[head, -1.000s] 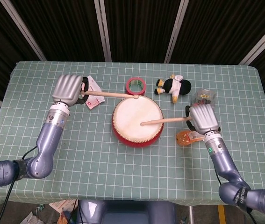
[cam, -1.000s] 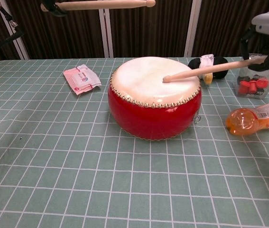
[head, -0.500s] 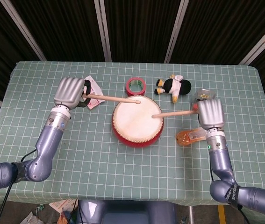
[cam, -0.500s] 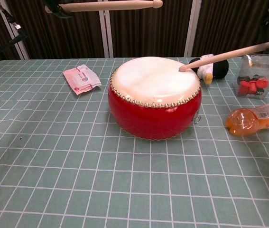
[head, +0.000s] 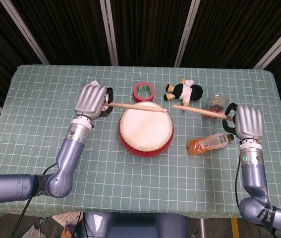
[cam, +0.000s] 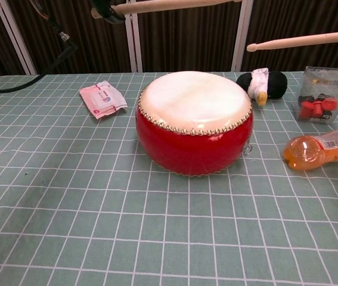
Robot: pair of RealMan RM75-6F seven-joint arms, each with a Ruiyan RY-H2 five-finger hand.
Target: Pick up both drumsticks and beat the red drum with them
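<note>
Even, bright overhead light leaves soft shadows under the drum (cam: 194, 122), a dark far backdrop, and both views sharp, without glare.

- drum (cam: 194, 143): red body, cream skin;
- tablecloth (cam: 67, 202): green, white grid;
- sticks (head: 136, 106): pale wood;
- bottle (cam: 321, 149): orange;
- tape roll (head: 143, 91): red, green inside;
- plush toy (head: 184, 92): black and white;
- hands (head: 91, 101): silver.

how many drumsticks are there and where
2. One drumstick is held by the left hand, tip above the red drum's far edge; the other drumstick is in the right hand, beside the drum.
</note>
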